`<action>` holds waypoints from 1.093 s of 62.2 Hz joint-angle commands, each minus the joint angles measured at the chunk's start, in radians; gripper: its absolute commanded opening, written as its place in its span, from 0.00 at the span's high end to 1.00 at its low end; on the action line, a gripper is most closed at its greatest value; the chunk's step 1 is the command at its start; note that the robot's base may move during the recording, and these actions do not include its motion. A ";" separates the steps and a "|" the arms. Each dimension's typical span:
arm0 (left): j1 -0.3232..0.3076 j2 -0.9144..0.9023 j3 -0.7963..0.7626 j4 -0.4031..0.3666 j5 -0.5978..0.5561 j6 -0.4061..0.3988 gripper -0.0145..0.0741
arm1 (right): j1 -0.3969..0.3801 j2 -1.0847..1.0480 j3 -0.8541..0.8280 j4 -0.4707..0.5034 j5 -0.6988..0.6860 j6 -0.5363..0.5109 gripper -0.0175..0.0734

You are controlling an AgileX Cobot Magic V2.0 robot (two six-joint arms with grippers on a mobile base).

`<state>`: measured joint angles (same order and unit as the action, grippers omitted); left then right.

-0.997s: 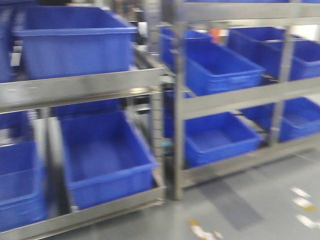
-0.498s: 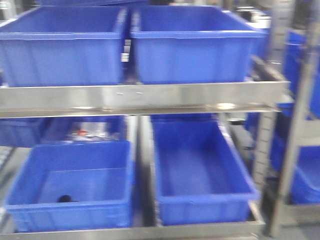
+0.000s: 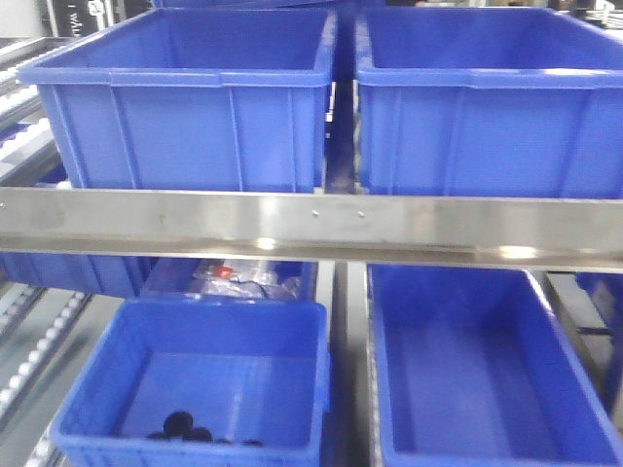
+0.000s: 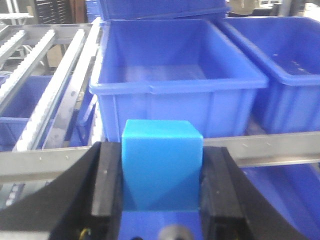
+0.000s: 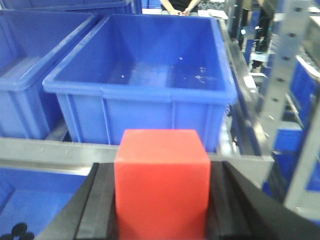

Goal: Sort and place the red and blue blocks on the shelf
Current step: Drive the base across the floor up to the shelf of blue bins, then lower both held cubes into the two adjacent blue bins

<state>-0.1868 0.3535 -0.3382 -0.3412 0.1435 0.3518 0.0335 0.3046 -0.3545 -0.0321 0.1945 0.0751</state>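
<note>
In the left wrist view my left gripper (image 4: 161, 172) is shut on the bright blue block (image 4: 161, 165), pinched between two black fingers. The right wrist view shows my right gripper (image 5: 161, 190) shut on the red block (image 5: 161, 182) in the same way. Both blocks hang in front of the grey steel shelf (image 3: 311, 226), whose flat screwed front rail (image 4: 270, 150) crosses each wrist view (image 5: 45, 150). Neither gripper nor block appears in the front-facing view.
Two large blue bins (image 3: 185, 97) (image 3: 492, 107) stand side by side on the upper tier. Below sit two more bins (image 3: 195, 379) (image 3: 482, 375); the left one holds small black parts (image 3: 185, 426). Roller tracks (image 4: 45, 105) run at the left. Another rack upright (image 5: 287, 85) stands to the right.
The front-facing view has swung leftward along the racks and steadied, now squarely facing two upper bins behind the front rail. The earlier frames were motion-blurred.
</note>
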 commanded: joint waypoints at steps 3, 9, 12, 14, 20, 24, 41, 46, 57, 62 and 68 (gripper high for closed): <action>0.001 0.006 -0.035 -0.007 -0.077 0.000 0.70 | -0.001 0.008 -0.028 0.001 -0.087 -0.003 0.74; 0.001 0.006 -0.035 -0.007 -0.077 0.000 0.70 | -0.001 0.008 -0.028 0.001 -0.087 -0.003 0.74; 0.001 0.006 -0.035 -0.007 -0.077 0.000 0.70 | -0.001 0.008 -0.028 0.001 -0.087 -0.003 0.74; 0.001 0.006 -0.035 -0.007 -0.077 0.000 0.70 | -0.001 0.008 -0.028 0.001 -0.087 -0.003 0.74; 0.001 0.006 -0.035 -0.007 -0.077 0.000 0.70 | -0.001 0.008 -0.028 0.001 -0.087 -0.003 0.74; 0.001 0.006 -0.035 -0.007 -0.077 0.000 0.70 | -0.001 0.008 -0.028 0.001 -0.087 -0.003 0.74; 0.001 0.006 -0.035 -0.007 -0.077 0.000 0.70 | -0.001 0.008 -0.028 0.001 -0.087 -0.003 0.74; 0.001 0.006 -0.035 -0.007 -0.077 0.000 0.70 | -0.001 0.008 -0.028 0.001 -0.087 -0.003 0.74; 0.001 0.006 -0.035 -0.007 -0.077 0.000 0.70 | -0.001 0.008 -0.028 0.001 -0.087 -0.003 0.74; 0.001 0.006 -0.035 -0.007 -0.077 0.000 0.70 | -0.001 0.008 -0.028 0.001 -0.087 -0.003 0.74; 0.001 0.006 -0.035 -0.007 -0.077 0.000 0.70 | -0.001 0.008 -0.028 0.001 -0.087 -0.003 0.74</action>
<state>-0.1868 0.3535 -0.3382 -0.3412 0.1435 0.3518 0.0335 0.3046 -0.3545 -0.0321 0.1945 0.0751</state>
